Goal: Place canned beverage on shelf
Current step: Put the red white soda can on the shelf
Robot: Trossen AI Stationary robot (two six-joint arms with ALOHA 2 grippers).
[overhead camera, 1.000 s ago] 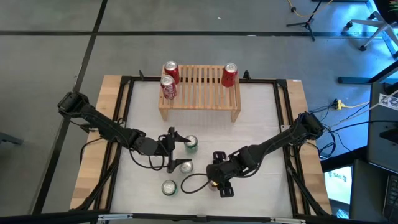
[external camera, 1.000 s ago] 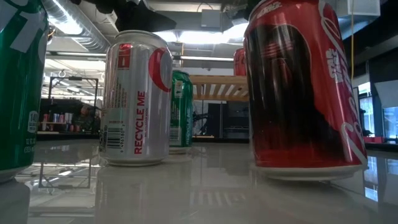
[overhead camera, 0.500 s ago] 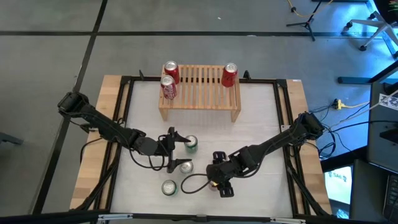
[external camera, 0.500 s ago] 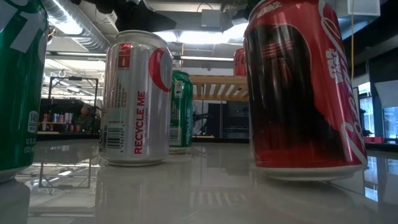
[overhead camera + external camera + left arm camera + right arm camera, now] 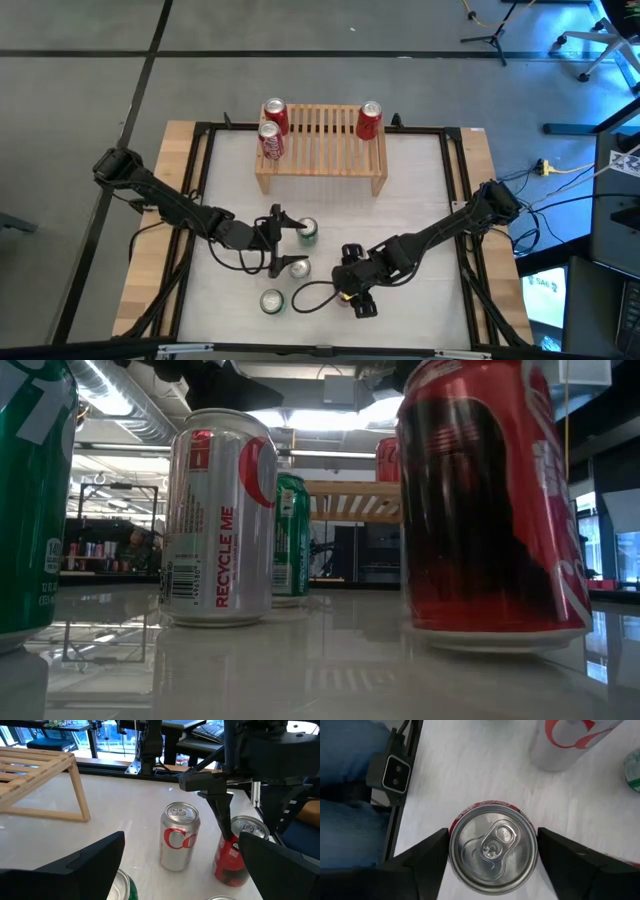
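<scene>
The shelf, a light-wood slatted rack, stands at the table's far side with three red cans on it. Near the front, a red can stands upright on the table with my right gripper opening around it from above. Left of it stand a silver can and a green can. My left gripper hangs open, well above the table, beside another green can, which stands just past its fingertips; it touches nothing. My right gripper has the red can's upper wall between its two fingers, one on each opposite side. The fingers come from above, slanting steeply down. The can stands upright with its base on the table.
The black frame rail runs around the white table top. A small camera box sits on the near rail next to the red can. Cables trail under both arms. Bare table lies between the cans and the shelf.
The red can in my right gripper has budged slightly on the table and still stands upright. Both arms have kept still.
</scene>
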